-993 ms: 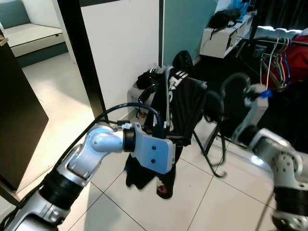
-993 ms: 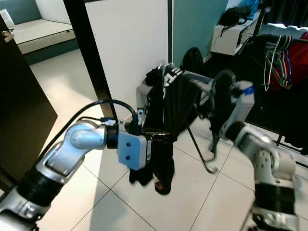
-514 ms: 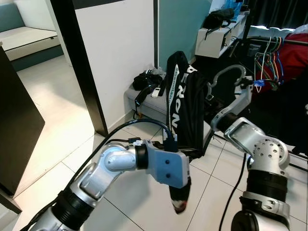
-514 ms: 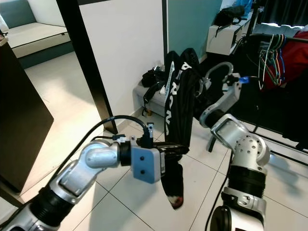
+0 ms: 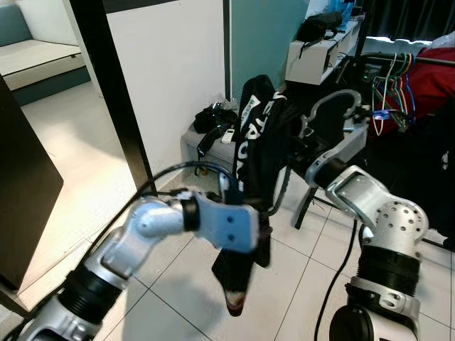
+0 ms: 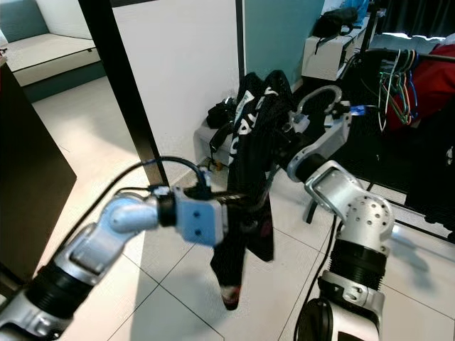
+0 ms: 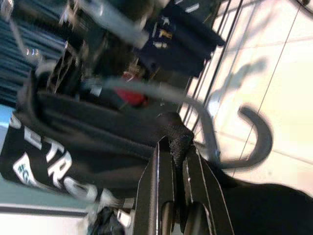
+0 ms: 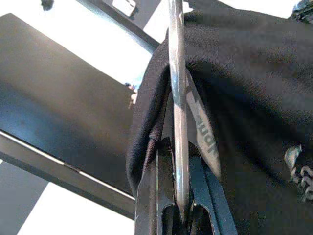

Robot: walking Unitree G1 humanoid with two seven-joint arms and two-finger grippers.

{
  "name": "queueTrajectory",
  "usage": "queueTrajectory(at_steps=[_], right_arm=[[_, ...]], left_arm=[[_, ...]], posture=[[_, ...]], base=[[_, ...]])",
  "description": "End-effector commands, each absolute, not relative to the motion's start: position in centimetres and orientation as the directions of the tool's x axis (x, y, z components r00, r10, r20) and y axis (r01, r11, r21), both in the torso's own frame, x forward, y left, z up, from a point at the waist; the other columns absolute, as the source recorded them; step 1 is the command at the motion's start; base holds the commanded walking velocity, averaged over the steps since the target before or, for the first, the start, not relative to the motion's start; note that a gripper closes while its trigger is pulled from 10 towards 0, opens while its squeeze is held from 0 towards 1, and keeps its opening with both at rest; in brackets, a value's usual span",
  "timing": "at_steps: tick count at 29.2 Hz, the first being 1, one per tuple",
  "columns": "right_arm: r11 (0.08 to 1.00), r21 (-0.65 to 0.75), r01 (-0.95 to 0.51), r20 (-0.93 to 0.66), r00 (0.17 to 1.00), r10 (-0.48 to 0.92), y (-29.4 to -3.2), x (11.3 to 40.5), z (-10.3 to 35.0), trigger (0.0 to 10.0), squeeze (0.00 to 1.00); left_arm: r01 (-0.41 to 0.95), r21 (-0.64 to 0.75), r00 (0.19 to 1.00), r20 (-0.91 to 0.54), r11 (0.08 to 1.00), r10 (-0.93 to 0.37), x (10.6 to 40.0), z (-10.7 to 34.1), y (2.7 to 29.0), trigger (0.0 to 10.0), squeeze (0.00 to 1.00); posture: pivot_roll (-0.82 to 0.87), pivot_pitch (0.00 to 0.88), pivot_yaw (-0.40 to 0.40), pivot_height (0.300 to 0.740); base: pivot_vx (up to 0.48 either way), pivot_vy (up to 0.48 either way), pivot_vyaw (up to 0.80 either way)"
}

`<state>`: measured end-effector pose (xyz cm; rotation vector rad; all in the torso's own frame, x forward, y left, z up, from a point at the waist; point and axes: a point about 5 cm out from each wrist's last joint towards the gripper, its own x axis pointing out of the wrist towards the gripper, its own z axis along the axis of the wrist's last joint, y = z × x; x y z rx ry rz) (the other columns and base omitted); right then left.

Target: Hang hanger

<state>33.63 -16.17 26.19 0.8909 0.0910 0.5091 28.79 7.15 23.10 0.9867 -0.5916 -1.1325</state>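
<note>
A black garment with white lettering (image 5: pixel 254 135) hangs on a grey hanger whose hook (image 5: pixel 333 101) sticks up at chest height in front of me. My right gripper (image 8: pixel 176 208) is shut on the hanger's thin grey bar (image 8: pixel 176 93), just under the garment's shoulder (image 8: pixel 244 98); in the eye views it (image 6: pixel 286 147) sits against the cloth's right side. My left gripper (image 7: pixel 177 152) is shut on a fold of the black garment lower down (image 5: pixel 264 217). The garment's lower end (image 5: pixel 234 295) dangles above the tiled floor.
A clothes rail with several coloured hangers (image 5: pixel 395 71) and a red garment (image 5: pixel 435 71) stands at the back right. A white wall panel with a black post (image 5: pixel 106 99) is ahead on the left, with clutter on a low grey box (image 5: pixel 213 124) at its foot. A dark door (image 5: pixel 21 199) stands far left.
The view has shifted. My right arm came up and in with the hanger, which now stands steady. The left gripper, still on the cloth, has barely moved and the garment hangs straighter.
</note>
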Motion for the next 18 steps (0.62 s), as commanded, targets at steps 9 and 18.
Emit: queueTrajectory(at_steps=[9,18], right_arm=[[0.612,0.736,-0.290,0.168,0.954,0.249,-18.5,34.1,27.2,10.0,0.00],[0.476,0.842,-0.255,0.254,0.965,0.067,-20.6,34.6,28.6,10.0,0.00]], left_arm=[[0.362,0.919,0.556,-0.076,0.158,-0.827,31.0,24.8,12.4,10.0,0.00],[0.397,0.905,0.518,-0.083,0.153,-0.851,30.1,23.8,11.4,10.0,0.00]], posture=[[-0.06,0.070,0.036,0.740],[-0.06,0.072,0.035,0.740]], base=[[0.000,0.000,0.00],[0.000,0.000,0.00]])
